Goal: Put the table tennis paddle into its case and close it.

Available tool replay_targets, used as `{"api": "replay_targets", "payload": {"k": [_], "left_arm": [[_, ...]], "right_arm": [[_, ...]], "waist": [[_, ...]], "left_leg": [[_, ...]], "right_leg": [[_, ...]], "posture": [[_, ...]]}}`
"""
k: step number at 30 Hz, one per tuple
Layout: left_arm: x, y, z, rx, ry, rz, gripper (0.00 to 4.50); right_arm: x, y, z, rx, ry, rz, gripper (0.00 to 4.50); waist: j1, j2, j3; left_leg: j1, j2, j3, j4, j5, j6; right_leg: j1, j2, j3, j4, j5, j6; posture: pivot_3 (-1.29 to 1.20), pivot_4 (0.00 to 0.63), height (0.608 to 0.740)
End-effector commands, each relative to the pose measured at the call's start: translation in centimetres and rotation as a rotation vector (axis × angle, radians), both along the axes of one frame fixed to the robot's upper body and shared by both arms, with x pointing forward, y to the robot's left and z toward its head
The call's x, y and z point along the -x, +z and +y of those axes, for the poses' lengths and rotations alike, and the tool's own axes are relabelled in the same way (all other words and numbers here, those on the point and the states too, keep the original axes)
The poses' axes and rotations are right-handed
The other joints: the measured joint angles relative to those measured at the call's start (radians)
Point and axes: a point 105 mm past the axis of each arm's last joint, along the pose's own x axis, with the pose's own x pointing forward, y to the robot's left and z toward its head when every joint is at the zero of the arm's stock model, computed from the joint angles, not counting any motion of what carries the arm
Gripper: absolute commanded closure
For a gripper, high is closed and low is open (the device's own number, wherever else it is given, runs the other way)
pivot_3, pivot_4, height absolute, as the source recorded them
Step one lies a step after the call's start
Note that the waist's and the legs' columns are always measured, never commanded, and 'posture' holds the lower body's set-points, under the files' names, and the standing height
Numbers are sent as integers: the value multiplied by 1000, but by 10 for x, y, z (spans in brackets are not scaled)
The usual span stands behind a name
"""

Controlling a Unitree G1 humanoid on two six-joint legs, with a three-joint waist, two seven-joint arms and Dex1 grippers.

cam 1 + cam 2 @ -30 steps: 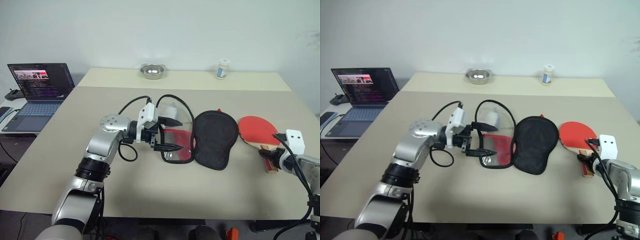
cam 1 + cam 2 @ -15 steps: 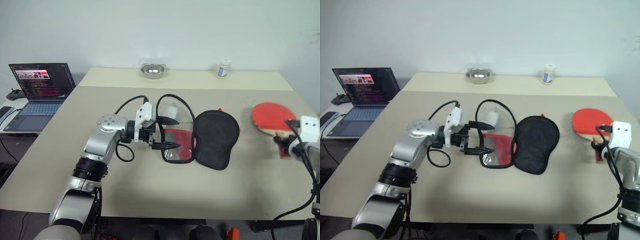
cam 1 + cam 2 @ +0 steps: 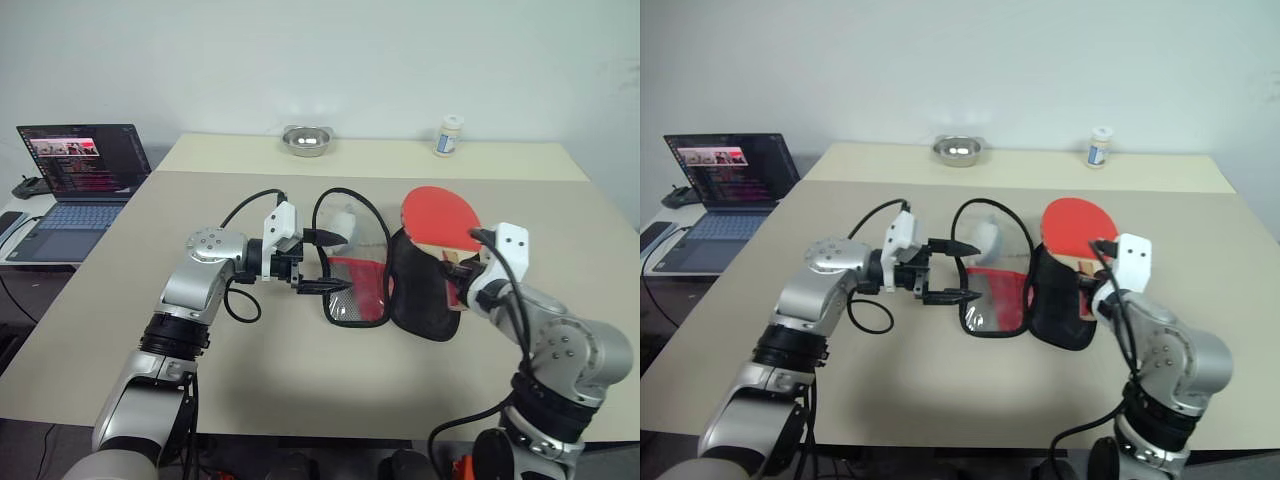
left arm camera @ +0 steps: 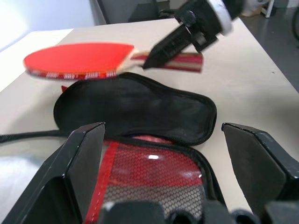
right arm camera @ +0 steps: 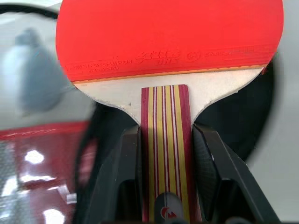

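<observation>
Gripping the striped pale wooden handle between its two black fingers, the right claw [image 5: 163,186] holds the table tennis paddle [image 3: 440,216], a flat bat with a round red rubber face, in the air above the case [image 3: 400,275]. This paddle-shaped soft zip pouch lies unzipped and spread flat on the beige bench [image 3: 300,370]: its black half [image 3: 425,290] is toward the robot's right, under the bat, and its red half with the black mesh pocket [image 3: 357,295] is toward the left. The bat's round face points away from the robot, over the far end of the black half. Just beside the red half, the left claw [image 3: 326,262] hovers with its fingers spread wide and nothing between them, pointing toward the case. The case's black zippered rim arches around the red half.
</observation>
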Motion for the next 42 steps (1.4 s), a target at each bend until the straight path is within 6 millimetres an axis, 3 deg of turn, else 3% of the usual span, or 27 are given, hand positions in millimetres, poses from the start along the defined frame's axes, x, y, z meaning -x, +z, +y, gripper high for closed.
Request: {"api": "replay_targets", "payload": {"k": [1, 10, 28, 35, 38, 42], "left_arm": [[0, 15, -2, 12, -8, -65, 145], [1, 14, -1, 8, -5, -63, 145], [1, 12, 0, 6, 3, -63, 145], [1, 10, 1, 3, 9, -63, 145], [0, 9, 3, -4, 23, -69, 145], [-5, 8, 17, -16, 71, -54, 145]], "right_arm": [[4, 2, 13, -14, -24, -26, 3396], [-5, -21, 13, -7, -60, 23, 3396], [-17, -37, 13, -21, -106, 55, 3396], [-11, -28, 27, -6, -54, 24, 1061], [1, -2, 30, 112, 57, -80, 22], [26, 18, 18, 268, 253, -144, 22]], "waist": [[1, 0, 0], [-3, 0, 0], [-20, 0, 0], [-21, 0, 0], [-21, 0, 0], [-19, 0, 0]], "left_leg": [[0, 0, 0, 0, 0, 0], [0, 0, 0, 0, 0, 0], [0, 1, 0, 0, 0, 0], [1, 1, 0, 0, 0, 0], [0, 1, 0, 0, 0, 0], [0, 0, -1, 0, 0, 0]], "right_leg": [[0, 0, 0, 0, 0, 0], [0, 1, 0, 1, 0, 0], [0, 1, 0, 1, 0, 0], [0, 1, 0, 1, 0, 0], [0, 1, 0, 1, 0, 0], [0, 0, 0, -1, 0, 0]], "posture": [[0, 150, 740], [0, 150, 740], [0, 150, 740], [0, 150, 740], [0, 150, 740], [0, 150, 740]]}}
